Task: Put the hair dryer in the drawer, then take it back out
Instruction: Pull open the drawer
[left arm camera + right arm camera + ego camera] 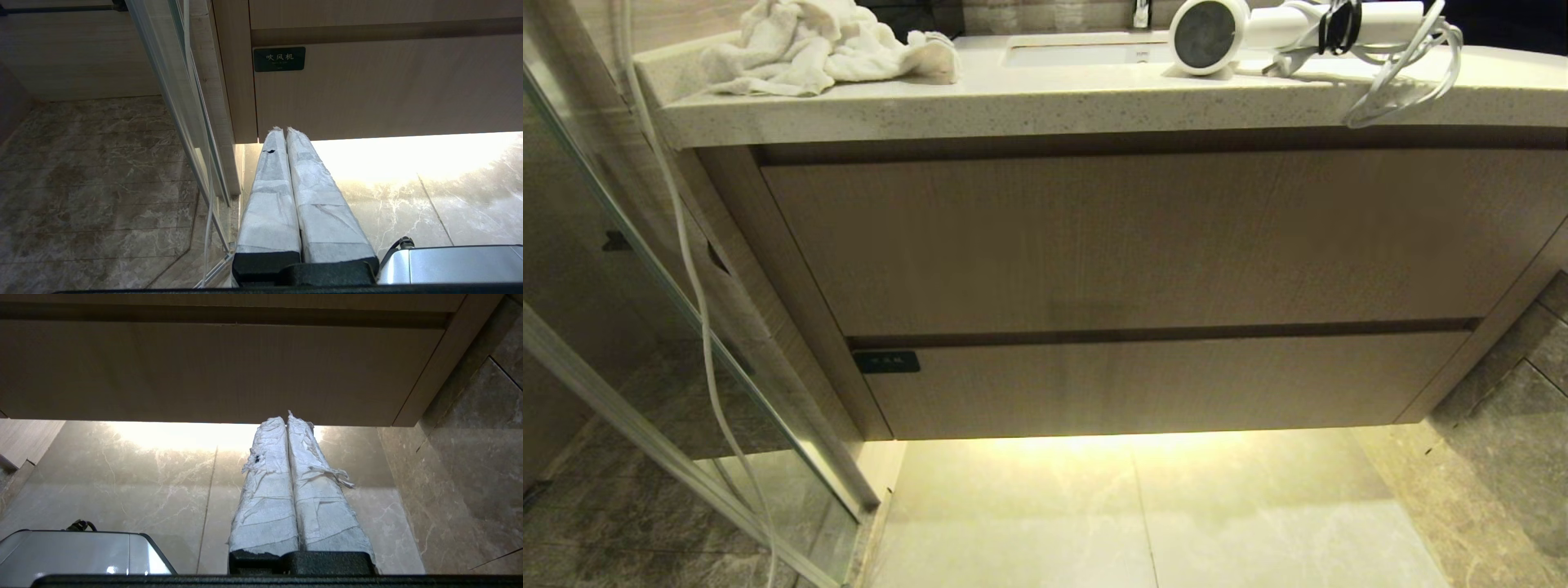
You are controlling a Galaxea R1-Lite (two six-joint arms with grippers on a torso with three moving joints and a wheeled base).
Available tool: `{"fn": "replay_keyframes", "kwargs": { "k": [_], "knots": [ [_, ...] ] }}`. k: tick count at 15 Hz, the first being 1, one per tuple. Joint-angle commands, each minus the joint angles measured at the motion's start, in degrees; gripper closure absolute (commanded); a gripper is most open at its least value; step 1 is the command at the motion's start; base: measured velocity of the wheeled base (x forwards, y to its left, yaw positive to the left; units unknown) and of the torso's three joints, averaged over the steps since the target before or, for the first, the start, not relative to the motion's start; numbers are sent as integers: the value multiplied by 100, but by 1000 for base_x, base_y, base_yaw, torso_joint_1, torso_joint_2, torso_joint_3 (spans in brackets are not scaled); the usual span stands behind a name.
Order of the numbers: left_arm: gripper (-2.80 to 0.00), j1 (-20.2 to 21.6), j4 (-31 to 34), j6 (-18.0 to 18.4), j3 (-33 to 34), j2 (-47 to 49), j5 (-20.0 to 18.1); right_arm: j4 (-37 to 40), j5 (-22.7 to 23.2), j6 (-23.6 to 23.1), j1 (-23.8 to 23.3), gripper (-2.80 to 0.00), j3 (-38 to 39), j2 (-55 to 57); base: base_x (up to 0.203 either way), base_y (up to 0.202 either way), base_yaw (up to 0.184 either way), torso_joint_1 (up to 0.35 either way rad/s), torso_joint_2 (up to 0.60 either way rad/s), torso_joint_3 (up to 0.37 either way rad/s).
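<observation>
The white hair dryer (1258, 33) lies on the stone countertop (1029, 106) at the right, its dark round end facing me and its strapped cord (1405, 73) hanging over the edge. The drawer (1160, 384) is the lower, shallow wood-grain front with a small black label (887, 362) at its left end; it is closed. The same drawer (388, 85) and label (279, 59) show in the left wrist view. Neither arm is in the head view. My left gripper (284, 130) and right gripper (286, 418) hang low in front of the drawer (204, 371), both shut and empty.
A taller wood-grain front (1143, 237) sits above the drawer. A crumpled white towel (817, 45) lies on the counter's left, with a sink basin (1078, 53) behind. A glass shower door (645, 310) with a hanging hose (698, 310) stands at the left. Lit marble floor (1143, 514) runs beneath the cabinet.
</observation>
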Motion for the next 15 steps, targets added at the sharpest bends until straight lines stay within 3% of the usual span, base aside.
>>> {"fn": "replay_keyframes", "kwargs": {
  "k": [1, 8, 15],
  "knots": [
    [0, 0, 4, -5, 8, 7, 3, 2, 11, -3, 2, 0, 0, -1, 0, 0, 0, 0, 0, 0],
    [0, 0, 4, 2, 0, 4, 0, 2, 11, -11, 2, 0, 0, -1, 0, 0, 0, 0, 0, 0],
    [0, 0, 4, -7, 2, 3, 0, 2, 3, -3, 2, 0, 0, -1, 155, -23, 5, 1, 3, 3]
  ]
}}
